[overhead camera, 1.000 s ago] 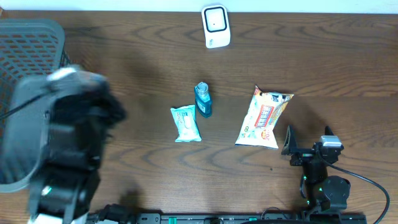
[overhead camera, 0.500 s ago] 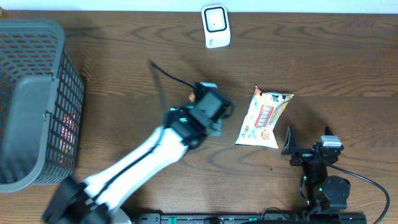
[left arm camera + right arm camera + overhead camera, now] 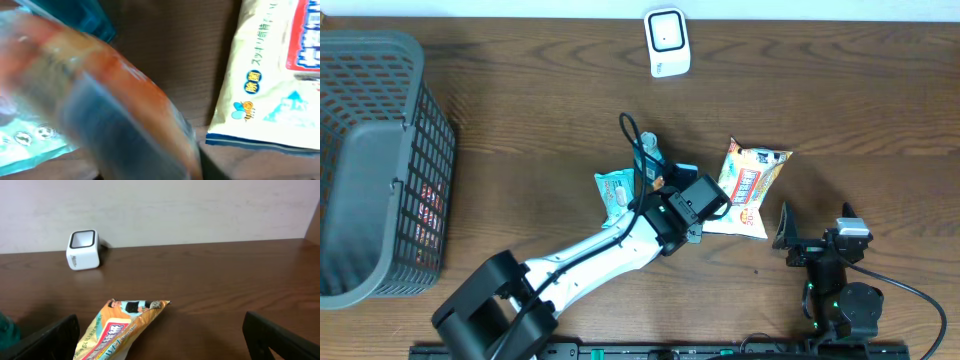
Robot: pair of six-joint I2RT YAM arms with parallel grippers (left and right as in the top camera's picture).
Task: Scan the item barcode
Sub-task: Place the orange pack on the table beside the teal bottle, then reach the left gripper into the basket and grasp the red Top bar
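Observation:
The white barcode scanner [image 3: 667, 42] stands at the table's far edge and also shows in the right wrist view as a scanner [image 3: 84, 249]. A white and orange wipes pack [image 3: 745, 188] lies at centre right. A teal bottle [image 3: 646, 160] and a teal wipes pack [image 3: 617, 195] lie left of it. My left gripper [image 3: 672, 200] hovers between the bottle and the white and orange pack. Its wrist view is smeared: a blurred orange and grey shape [image 3: 125, 115] hides the jaws. My right gripper [image 3: 815, 222] rests open at the near right, with nothing between its fingers [image 3: 50, 340].
A dark grey mesh basket [image 3: 380, 45] stands at the far left with something red inside. The white and orange wipes pack lies just ahead of the right gripper. A black cable loops up from the left wrist.
The left arm has swung from over the basket across to the middle of the table, ending between the bottle and the white and orange wipes pack. The right arm has not moved.

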